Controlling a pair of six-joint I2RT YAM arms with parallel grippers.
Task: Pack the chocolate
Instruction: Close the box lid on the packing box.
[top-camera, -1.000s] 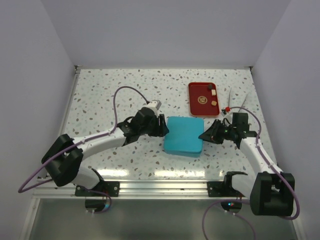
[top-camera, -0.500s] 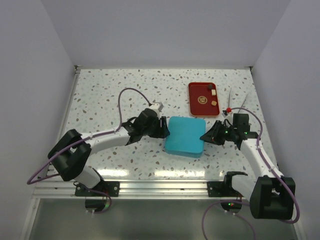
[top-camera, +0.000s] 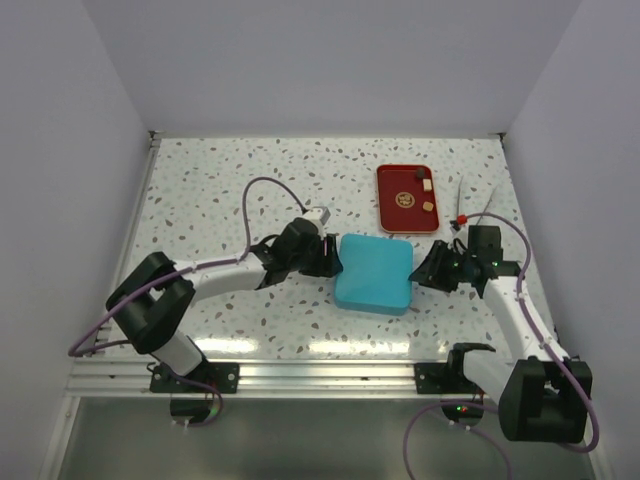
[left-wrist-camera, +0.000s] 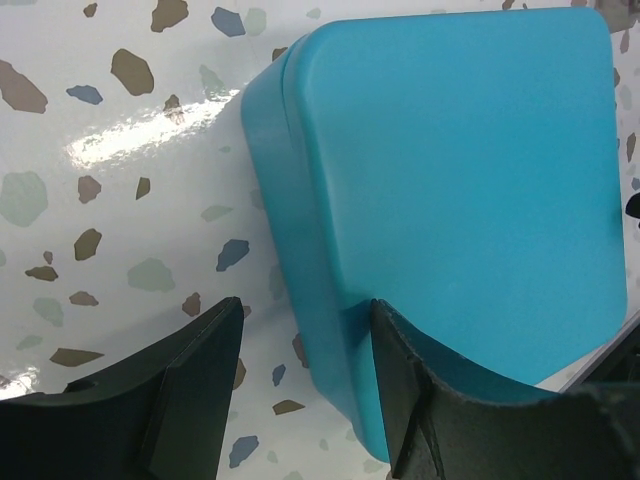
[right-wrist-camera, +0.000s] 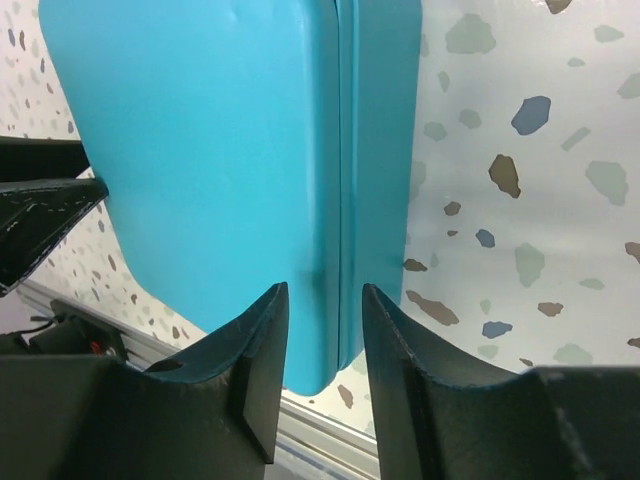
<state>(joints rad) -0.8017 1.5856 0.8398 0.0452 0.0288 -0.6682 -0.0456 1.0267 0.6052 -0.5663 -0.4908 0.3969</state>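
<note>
Three small chocolate pieces (top-camera: 427, 185) sit on the glossy red tray (top-camera: 384, 200) at 1 o'clock from the closed teal plastic box (top-camera: 373, 272), nearest the right gripper (top-camera: 426, 270) at its 3 o'clock, left gripper (top-camera: 328, 258) at 9, both with jaws apart straddling box edges.

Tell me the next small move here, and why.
Probably close the right fingers on the lid edge of the teal box, ready to lift it. The box is closed, the chocolate lies on the red tray, and the right fingers straddle the lid seam while the left fingers straddle the opposite wall.
</note>
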